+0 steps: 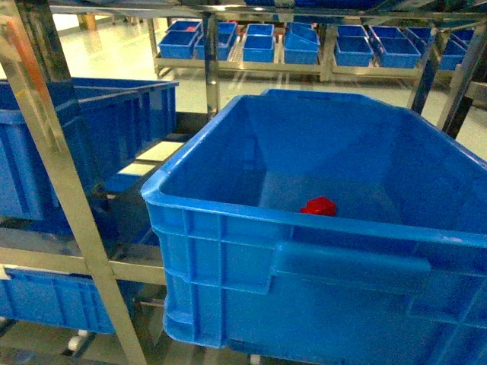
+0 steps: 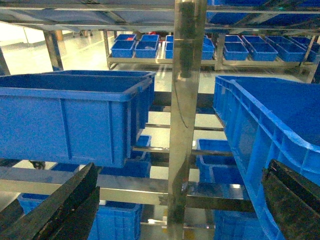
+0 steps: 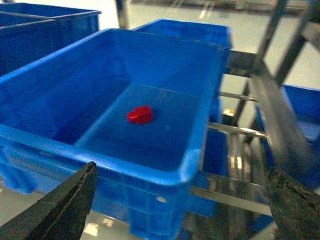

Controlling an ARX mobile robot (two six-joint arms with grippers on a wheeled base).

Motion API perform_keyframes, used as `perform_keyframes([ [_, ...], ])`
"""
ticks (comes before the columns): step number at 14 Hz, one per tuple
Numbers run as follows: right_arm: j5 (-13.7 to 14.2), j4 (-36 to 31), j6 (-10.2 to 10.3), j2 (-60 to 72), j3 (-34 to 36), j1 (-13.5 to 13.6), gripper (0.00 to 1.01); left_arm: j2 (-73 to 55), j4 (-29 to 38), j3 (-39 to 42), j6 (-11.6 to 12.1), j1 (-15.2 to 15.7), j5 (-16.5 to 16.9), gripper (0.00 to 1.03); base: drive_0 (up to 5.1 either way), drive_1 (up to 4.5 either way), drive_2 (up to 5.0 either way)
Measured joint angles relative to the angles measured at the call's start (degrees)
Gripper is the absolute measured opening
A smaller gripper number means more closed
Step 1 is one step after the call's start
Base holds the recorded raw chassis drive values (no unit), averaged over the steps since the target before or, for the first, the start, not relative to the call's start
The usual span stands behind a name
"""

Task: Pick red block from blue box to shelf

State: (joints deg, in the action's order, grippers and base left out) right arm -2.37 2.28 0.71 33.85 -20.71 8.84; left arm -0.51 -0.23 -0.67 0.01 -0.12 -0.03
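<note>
The red block (image 1: pixel 318 206) lies on the floor of a big blue box (image 1: pixel 228 258), around the middle. In the right wrist view the red block (image 3: pixel 139 114) rests mid-floor in that blue box (image 3: pixel 125 162). My right gripper (image 3: pixel 182 167) hangs open just outside the box's near rim, nothing between its fingers. My left gripper (image 2: pixel 181 167) is open too, facing an upright post of the steel shelf (image 2: pixel 182 125), with the box's wall to its right. Neither gripper shows in the head view. The shelf (image 1: pixel 72 190) frames the box.
Another blue crate (image 1: pixel 84 137) sits on the shelf to the left of the box, and more crates (image 2: pixel 120 220) stand on the tier below. A far rack carries a row of small blue bins (image 1: pixel 304 42). Steel rails (image 3: pixel 280 120) cross to the right of the box.
</note>
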Motion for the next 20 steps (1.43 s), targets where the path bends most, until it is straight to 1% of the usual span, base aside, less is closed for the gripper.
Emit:
perform_keyframes([
  [1,1.6,6.8,-1.5,-7.1,0.3,-2.0,0.98,0.0,0.0,0.0,0.0,0.0,0.0,0.98,0.0,0.00,0.0],
  [2,2.7,7.1,-2.4,-12.3,1.2,-1.8,0.97,0.0,0.0,0.0,0.0,0.0,0.0,0.98,0.0,0.00,0.0],
  [3,7.7,-3.7,-1.9,-15.3,5.0,-0.5,0.84,0.0,0.0,0.0,0.0,0.0,0.0,0.98,0.0,0.00,0.0],
  [4,8.6,-7.5,-1.7,-17.0,8.6,-1.8,0.71,0.0,0.0,0.0,0.0,0.0,0.0,0.98,0.0,0.00,0.0],
  [5,3.7,-7.5,-1.6,-18.0,11.1,-7.6,0.57,0.0,0.0,0.0,0.0,0.1,0.1,0.98,0.0,0.00,0.0],
  [6,3.5,-7.6,-1.5,-19.1,12.2,-9.3,0.44,0.0,0.0,0.0,0.0,0.1,0.0,0.98,0.0,0.00,0.0],
  [7,2.3,-8.1,-1.4,-20.6,13.0,-9.0,0.29,0.0,0.0,0.0,0.0,0.1,0.0,0.98,0.0,0.00,0.0],
  [8,2.4,-8.2,-1.4,-21.5,13.8,-8.9,0.17,0.0,0.0,0.0,0.0,0.1,0.0,0.98,0.0,0.00,0.0],
  [9,2.4,-6.1,-1.4,-23.1,14.5,-8.9,0.04,0.0,0.0,0.0,0.0,0.1,0.0,0.98,0.0,0.00,0.0],
  [10,2.4,-1.0,-1.2,-28.5,15.9,-8.9,0.01,0.0,0.0,0.0,0.0,0.1,0.0,0.98,0.0,0.00,0.0],
  [11,2.4,-1.8,-1.2,-30.2,16.3,-8.9,0.01,0.0,0.0,0.0,0.0,0.1,0.0,0.98,0.0,0.00,0.0],
  [16,2.4,-1.9,-1.2,-31.4,17.9,-8.9,0.01,0.0,0.0,0.0,0.0,0.1,0.0,0.98,0.0,0.00,0.0],
  [18,2.5,-1.9,-1.1,-33.4,19.8,-8.9,0.01,0.0,0.0,0.0,0.0,0.1,-0.1,0.98,0.0,0.00,0.0],
  [20,2.4,-2.0,-1.1,-33.6,19.8,-8.9,0.01,0.0,0.0,0.0,0.0,0.1,0.0,0.98,0.0,0.00,0.0],
])
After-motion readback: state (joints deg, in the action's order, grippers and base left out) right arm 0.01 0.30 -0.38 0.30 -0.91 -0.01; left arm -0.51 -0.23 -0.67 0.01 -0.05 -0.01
